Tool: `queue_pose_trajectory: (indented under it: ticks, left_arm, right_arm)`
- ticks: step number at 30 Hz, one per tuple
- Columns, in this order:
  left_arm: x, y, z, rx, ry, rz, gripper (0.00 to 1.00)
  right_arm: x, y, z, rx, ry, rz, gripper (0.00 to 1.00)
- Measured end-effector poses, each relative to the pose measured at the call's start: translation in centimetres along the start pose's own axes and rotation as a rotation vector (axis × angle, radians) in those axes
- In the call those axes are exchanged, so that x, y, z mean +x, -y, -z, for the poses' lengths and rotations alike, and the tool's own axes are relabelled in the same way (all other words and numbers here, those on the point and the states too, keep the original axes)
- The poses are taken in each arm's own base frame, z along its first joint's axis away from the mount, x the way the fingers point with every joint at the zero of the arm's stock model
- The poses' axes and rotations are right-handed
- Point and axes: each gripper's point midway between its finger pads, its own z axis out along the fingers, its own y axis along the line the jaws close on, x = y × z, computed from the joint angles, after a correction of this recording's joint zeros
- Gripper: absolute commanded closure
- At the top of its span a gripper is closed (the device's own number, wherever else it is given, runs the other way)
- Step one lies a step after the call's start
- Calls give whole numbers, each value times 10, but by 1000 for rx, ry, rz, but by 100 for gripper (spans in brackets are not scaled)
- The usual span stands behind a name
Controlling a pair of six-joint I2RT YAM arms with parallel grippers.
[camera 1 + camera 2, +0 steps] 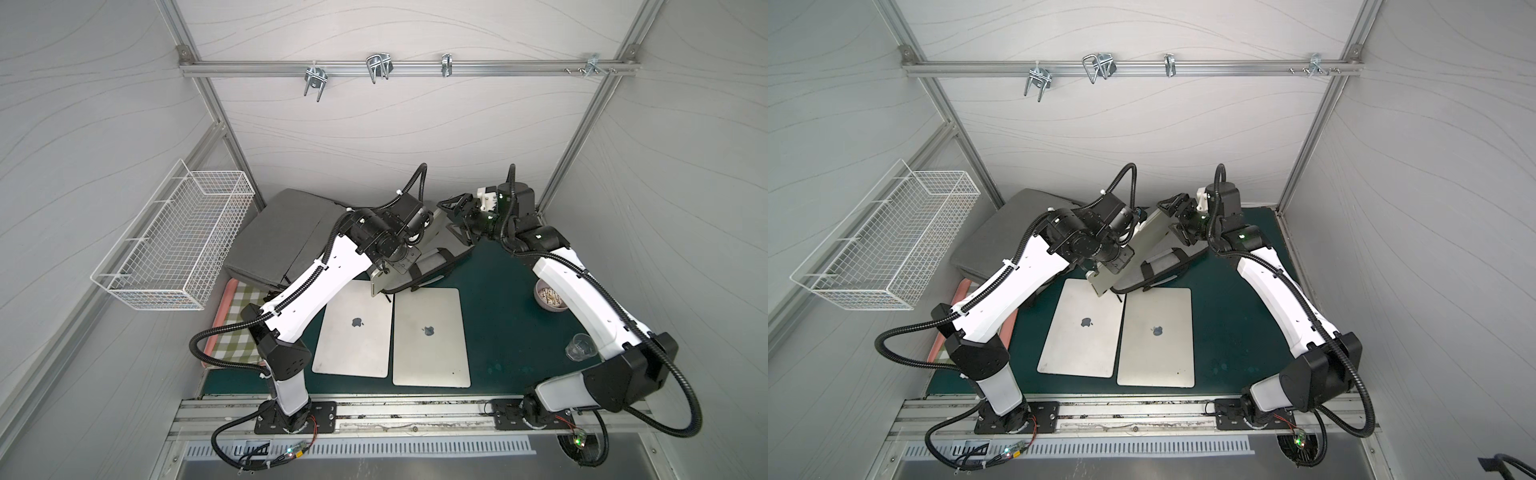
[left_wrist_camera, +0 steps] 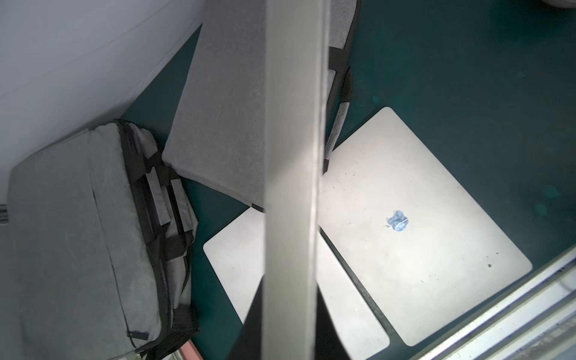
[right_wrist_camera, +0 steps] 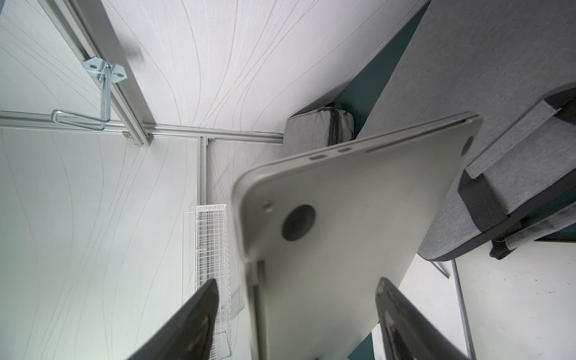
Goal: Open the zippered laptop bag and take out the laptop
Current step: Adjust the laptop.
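item inspected: thin silver aluminium laptop [image 1: 1146, 241]. it is out of its bag, held on edge and tilted, raised over the flat grey fabric laptop bag with black straps [image 1: 432, 266] at the back of the dark green surface [image 1: 507, 316].

left pincer [image 1: 1115, 264]: closed on the laptop near its lower end and carrying the load. right pincer [image 3: 296, 286]: jaws wide apart, straddling the upper end, with no clear contact on either face.

handling, as judged: rigid, and fairly heavy for a pinch at one end. the smooth metal is likely slippery, and the casing would dent or scratch if dropped. the soundest hold looks to be across the full thickness near a short end, clear of the round rubber feet, with the second pincer sharing the weight.

also noted: a closed silver laptop lying flat [image 1: 353, 332] and a second flat silver laptop [image 1: 430, 336] sit side by side on the surface, partly beneath the raised one. a bulkier grey bag [image 1: 282, 237] sits to the left rear.
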Motion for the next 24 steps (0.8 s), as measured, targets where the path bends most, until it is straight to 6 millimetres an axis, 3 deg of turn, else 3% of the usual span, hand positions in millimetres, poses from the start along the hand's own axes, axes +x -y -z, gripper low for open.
queue_pose_trajectory:
  ticks: [6,16,20,24]
  left_arm:
    - [-7,-3,-4,-100,24,-86,100]
    - [-8,16,-24,-190,29,-268,100]
    - [-10,17,-26,-234,52,-310,100]
    - [-8,16,-24,-267,76,-336,100]
  right_arm:
    - [2,2,-6,64,-4,-65,34]
    - [15,41,-17,266,-42,-177,55]
    - [14,49,-16,305,-28,-201,68]
    - [13,54,-15,323,-13,-224,75]
